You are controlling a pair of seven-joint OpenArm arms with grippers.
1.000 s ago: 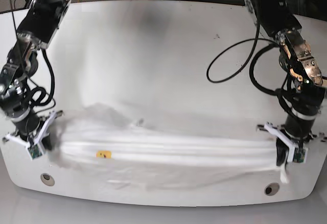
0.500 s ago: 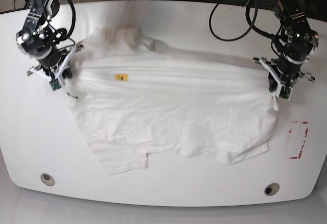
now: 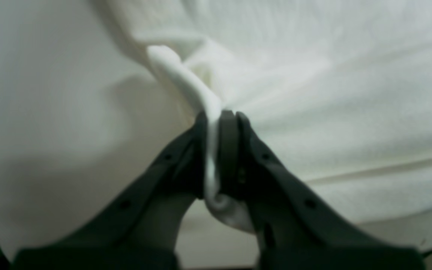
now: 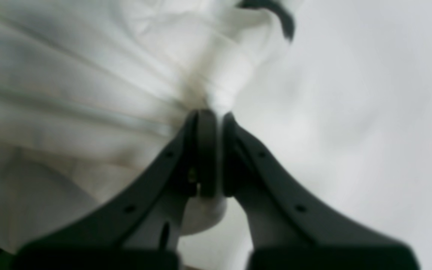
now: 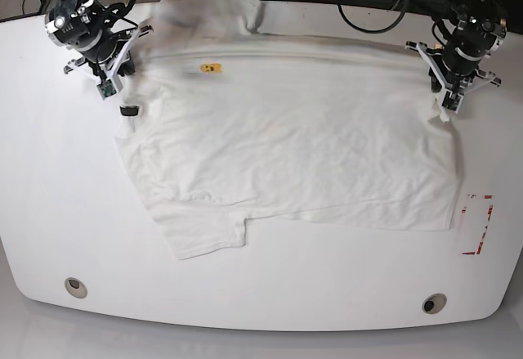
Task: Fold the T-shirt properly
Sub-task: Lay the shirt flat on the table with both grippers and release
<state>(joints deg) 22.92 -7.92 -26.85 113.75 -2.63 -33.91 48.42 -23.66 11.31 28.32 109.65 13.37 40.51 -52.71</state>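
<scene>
Left gripper (image 5: pixel 447 112) and right gripper (image 5: pixel 122 77) clamp the T-shirt (image 5: pixel 286 146); long axis left-right, collar toward left gripper.

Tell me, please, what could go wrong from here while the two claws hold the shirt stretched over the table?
1. Each claw, the left claw and the right claw, pinches only a thin bunch of the T-shirt, so a hard pull may slip the cloth out.
2. The sleeve at the near edge lies wrinkled; it may stay crooked when the shirt is laid down.
3. The far edge lies close to the table rim and could hang over it.
</scene>
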